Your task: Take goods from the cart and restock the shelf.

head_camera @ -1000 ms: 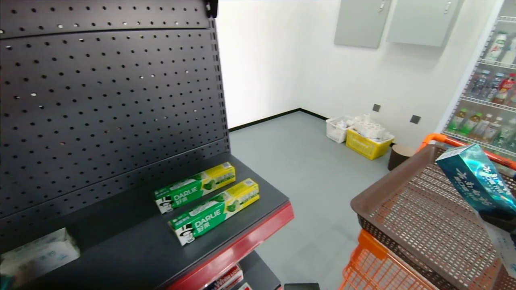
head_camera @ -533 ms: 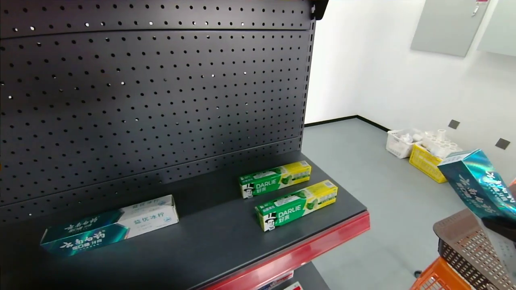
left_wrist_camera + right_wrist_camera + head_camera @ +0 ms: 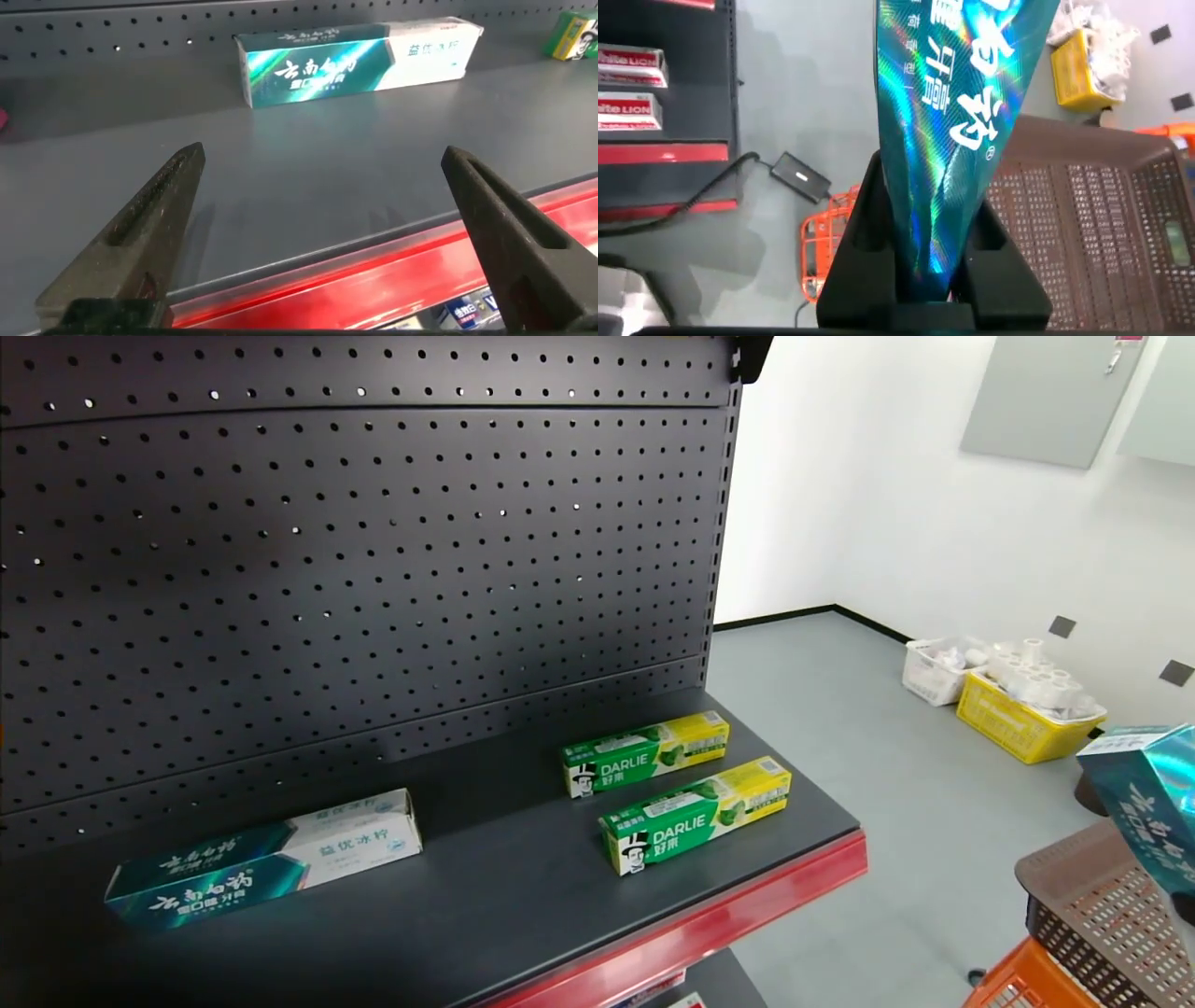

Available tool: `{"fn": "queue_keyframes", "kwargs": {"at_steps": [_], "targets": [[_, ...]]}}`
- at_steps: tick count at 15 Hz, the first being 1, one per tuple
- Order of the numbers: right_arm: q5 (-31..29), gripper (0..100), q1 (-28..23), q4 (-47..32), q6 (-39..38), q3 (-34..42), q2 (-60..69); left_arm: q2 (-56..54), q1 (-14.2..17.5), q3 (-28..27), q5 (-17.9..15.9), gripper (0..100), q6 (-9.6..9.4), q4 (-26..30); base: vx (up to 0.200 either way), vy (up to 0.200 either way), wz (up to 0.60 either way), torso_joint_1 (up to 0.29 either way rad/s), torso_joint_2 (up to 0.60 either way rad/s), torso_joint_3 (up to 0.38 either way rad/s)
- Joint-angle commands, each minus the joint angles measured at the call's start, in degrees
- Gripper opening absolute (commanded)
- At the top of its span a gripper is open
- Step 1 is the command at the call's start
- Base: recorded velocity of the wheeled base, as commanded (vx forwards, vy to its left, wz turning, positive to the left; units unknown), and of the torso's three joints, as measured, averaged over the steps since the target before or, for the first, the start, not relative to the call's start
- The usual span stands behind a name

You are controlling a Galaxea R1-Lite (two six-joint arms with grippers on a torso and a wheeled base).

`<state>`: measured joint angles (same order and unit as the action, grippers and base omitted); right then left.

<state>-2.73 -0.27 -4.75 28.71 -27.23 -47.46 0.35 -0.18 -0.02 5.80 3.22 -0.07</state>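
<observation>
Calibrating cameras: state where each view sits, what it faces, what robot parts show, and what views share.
Head view: on the head, facing forward-down at the shelf; held teal box at right edge.
Left wrist view: behind the left gripper, facing the shelf; jaws wide apart.
Right wrist view: behind the right gripper, facing floor and basket; jaws clamp the held teal box.
Shared: head and left wrist, the teal-white box; head and right wrist, the held teal box.

Head view: the teal holographic toothpaste box (image 3: 1146, 803) is cut by the right edge. The brown perforated plastic basket (image 3: 1088, 896) and the orange wire cart (image 3: 1018, 985) are cropped at the lower right corner.

Right wrist view: the box's near end is hidden between the fingers of the right gripper (image 3: 929, 243). Its far end is cropped by the picture edge.
</observation>
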Motion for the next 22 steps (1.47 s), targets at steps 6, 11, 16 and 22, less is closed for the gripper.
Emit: {"fn": "queue_keyframes", "kwargs": {"at_steps": [6,11,16,22], "targets": [[-0.52,0,-2.98,3.88,-4.01,3.77,8.43,0.0,0.01,0.02,0.0,100,0.03,-0.01,0.0,0.0,0.3,0.0,0.0,-0.001],[-0.43,0,-2.9,3.52,-4.54,5.88,12.57,0.0,0.01,0.02,0.0,100,0.03,-0.1,0.0,0.0,0.6,0.002,0.0,0.0],[-0.52,0,-2.98,3.44,-4.54,5.09,14.41,0.09,0.01,0.02,0.0,100,0.03,-0.01,0.0,0.0,0.6,0.003,0.0,0.001],[-0.7,0,-3.07,3.96,-4.71,3.24,15.73,0.0,0.01,-0.06,0.0,100,0.03,-0.01,0.0,0.0,0.0,0.0,0.0,0.0]]}}
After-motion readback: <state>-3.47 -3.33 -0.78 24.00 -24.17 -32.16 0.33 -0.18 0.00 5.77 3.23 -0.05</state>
